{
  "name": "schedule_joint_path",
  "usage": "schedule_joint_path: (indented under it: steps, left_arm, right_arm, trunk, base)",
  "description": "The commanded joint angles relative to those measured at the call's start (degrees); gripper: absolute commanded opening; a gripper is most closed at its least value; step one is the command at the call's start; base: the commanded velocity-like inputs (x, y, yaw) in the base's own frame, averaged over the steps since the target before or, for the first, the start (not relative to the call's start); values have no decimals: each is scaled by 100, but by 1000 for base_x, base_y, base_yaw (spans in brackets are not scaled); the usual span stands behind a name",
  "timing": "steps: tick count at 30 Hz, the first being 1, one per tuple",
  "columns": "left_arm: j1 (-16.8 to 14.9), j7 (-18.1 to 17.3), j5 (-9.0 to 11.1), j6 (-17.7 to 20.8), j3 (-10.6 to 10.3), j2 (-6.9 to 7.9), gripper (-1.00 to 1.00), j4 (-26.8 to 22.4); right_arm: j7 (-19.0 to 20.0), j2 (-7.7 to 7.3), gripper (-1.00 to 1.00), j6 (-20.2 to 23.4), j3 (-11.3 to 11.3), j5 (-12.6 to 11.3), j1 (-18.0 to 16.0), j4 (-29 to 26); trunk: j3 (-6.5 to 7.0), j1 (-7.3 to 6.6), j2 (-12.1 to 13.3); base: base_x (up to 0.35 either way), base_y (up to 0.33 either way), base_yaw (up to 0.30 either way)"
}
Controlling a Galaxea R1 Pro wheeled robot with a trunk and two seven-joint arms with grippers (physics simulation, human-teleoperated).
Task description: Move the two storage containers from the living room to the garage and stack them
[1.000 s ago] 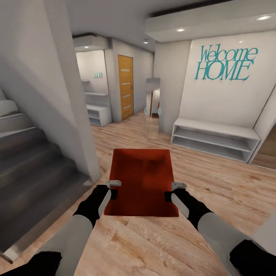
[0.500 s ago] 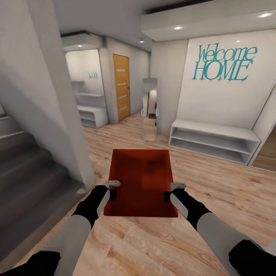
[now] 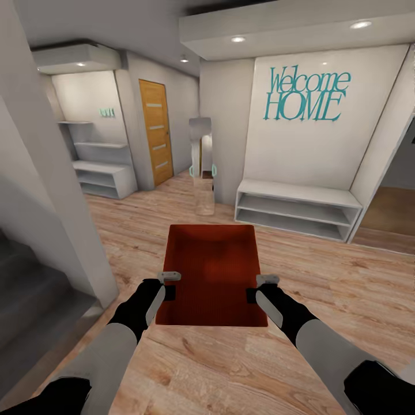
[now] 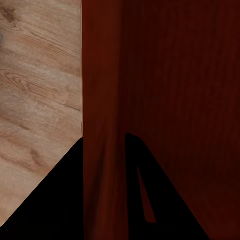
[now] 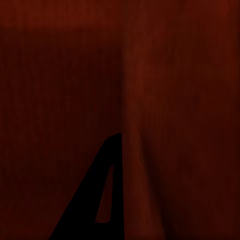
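Lower left: my left gripper (image 3: 169, 283) pinches left wall of storage container (image 3: 212, 271); fingers straddle wall in left wrist view. Centre: container carried level, open side up, above wood-plank floor (image 3: 323, 271); two-sided hold keeps it from tilting in transit. Lower right: my right gripper (image 3: 260, 286) clamps right wall. Second container, garage unseen; near rim clear of forearms.

Ahead of me the wood-plank floor (image 3: 173, 219) lies open toward the orange door (image 3: 155, 134). On my left a white wall corner (image 3: 63, 219) juts close, with dark stairs (image 3: 29, 288) behind it. A standing mirror (image 3: 203, 164) stands in the middle ahead; the low white shelf bench (image 3: 297, 208) lines the right wall. The red-orange container (image 3: 212, 271), held between my claws, blocks the space just before me.
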Motion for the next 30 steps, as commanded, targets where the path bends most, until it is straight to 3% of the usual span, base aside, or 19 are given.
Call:
schedule_joint_path:
  steps: [1,30]
  left_arm:
    - [-2,96,-200,67,26,7,-100,-8]
    - [-2,96,-196,67,26,7,-100,-8]
  right_arm:
    - [-359,-255,-100,-475,-137,214,-11,-17]
    - [-343,-260,-100,-475,-131,223,-11,-17]
  trunk:
    - [-12,7,-13]
    - [-12,7,-13]
  base:
    - [323,0,-44]
    - [323,0,-3]
